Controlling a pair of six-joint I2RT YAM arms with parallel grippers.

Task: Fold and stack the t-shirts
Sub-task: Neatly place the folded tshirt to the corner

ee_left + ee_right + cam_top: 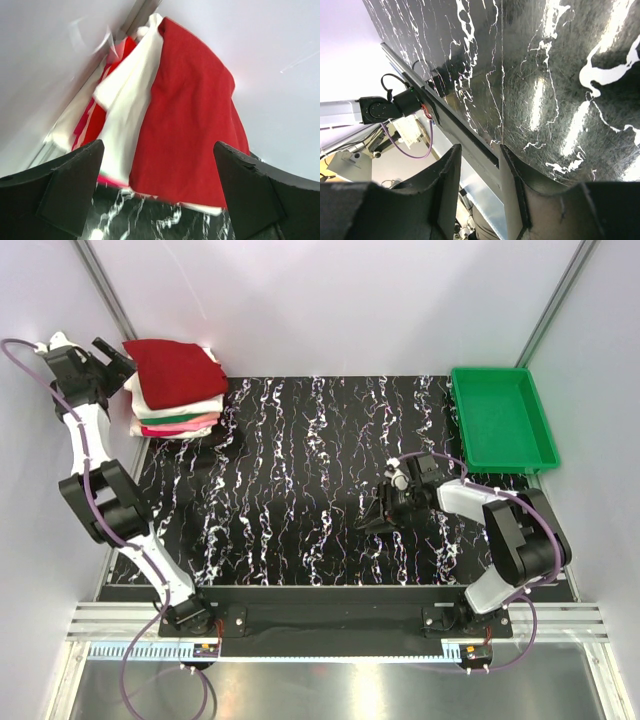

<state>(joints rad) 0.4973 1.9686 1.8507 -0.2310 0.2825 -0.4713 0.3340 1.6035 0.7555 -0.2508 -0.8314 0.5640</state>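
Note:
A stack of folded t-shirts (pixel 178 390) stands at the table's far left corner, with a deep red shirt (pixel 175 366) on top and white, green and pink ones under it. My left gripper (pixel 112 357) is open and empty just left of the stack. In the left wrist view the red shirt (pixel 192 115) and white layers (pixel 125 110) fill the space between my wide-open fingers (pixel 65 185). My right gripper (pixel 375 515) hovers low over the bare table at centre right, open with a narrow gap and holding nothing; in its wrist view the gripper (pixel 479 155) shows only the table's edge between its jaws.
A green plastic tray (pixel 500 418) sits at the far right, with nothing in it. White walls close in on the left and back. The black marbled tabletop (pixel 300 470) lies between the arms. The metal rail runs along the near edge.

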